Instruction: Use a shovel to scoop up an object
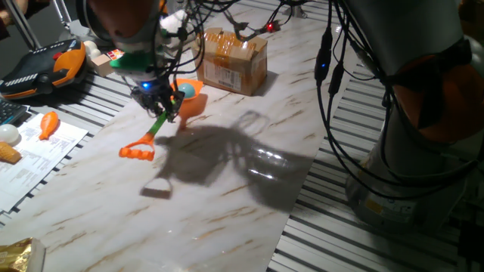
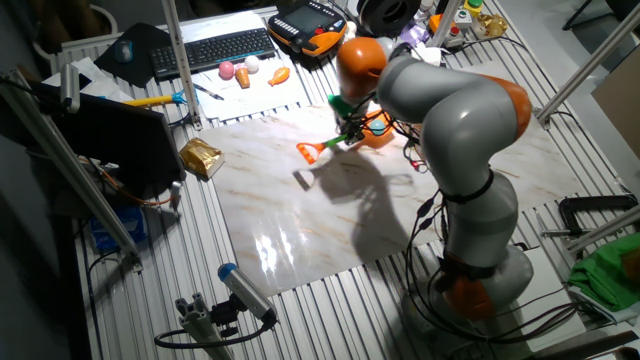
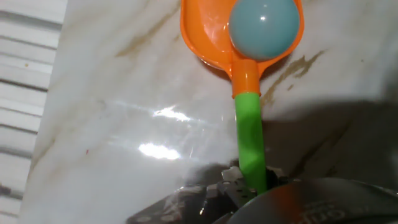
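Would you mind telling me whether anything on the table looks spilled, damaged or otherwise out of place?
Nothing stands out. The teal ball sits on the shovel blade, with the gripper shut on the green shaft. The cardboard box stands upright on the marble table, and nothing looks spilled or broken.

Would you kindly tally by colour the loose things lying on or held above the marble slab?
Orange with green: 1, the plastic toy shovel gripped by the end effector
Teal-blue: 1, the small ball on the shovel's blade
Brown: 1, the cardboard box
Gold: 1, the foil packet
Total: 4
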{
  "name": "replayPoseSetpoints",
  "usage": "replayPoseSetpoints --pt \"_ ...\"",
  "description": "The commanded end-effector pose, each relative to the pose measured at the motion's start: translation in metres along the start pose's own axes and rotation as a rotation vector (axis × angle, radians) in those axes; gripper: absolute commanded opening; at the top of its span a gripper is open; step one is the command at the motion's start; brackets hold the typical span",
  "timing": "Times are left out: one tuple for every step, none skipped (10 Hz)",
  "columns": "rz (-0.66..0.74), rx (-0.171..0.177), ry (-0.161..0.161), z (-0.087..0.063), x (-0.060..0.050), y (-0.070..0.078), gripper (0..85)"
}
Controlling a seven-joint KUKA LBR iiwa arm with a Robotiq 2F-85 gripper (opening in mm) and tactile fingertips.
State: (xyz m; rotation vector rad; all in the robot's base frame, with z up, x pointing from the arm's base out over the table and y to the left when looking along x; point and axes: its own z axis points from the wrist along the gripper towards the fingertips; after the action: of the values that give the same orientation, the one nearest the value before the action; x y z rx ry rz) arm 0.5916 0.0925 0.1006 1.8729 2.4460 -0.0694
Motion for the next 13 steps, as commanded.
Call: replayPoseSetpoints --pt "-0.032 0.0 -0.011 -0.002 0.008 0.002 0.7" --pt "-0.075 -0.006 -0.022 -0.002 0.017 0.003 0.7" --pt "-0.109 -0.008 -0.026 -0.001 0.026 0.005 0.7" --pt "-0.146 -0.01 -0.019 0.001 0.034 0.005 0.7" --pt "-0.185 -0.016 -0.015 0.003 0.041 0.006 0.7" --pt "-0.218 -0.015 -0.022 0.006 0.049 0.008 0.7" --pt "-0.235 -0.013 -0.021 0.007 0.055 0.009 0.7" --pt "-0.253 -0.009 -0.028 0.009 0.06 0.011 0.7" --pt "-0.277 -0.008 -0.038 0.01 0.064 0.011 0.7" --pt "-0.297 -0.008 -0.047 0.012 0.067 0.011 0.7" --pt "-0.309 -0.009 -0.042 0.014 0.068 0.011 0.7" --pt "-0.319 -0.009 -0.033 0.017 0.069 0.011 0.7" --pt "-0.327 -0.01 -0.031 0.021 0.07 0.011 0.7"
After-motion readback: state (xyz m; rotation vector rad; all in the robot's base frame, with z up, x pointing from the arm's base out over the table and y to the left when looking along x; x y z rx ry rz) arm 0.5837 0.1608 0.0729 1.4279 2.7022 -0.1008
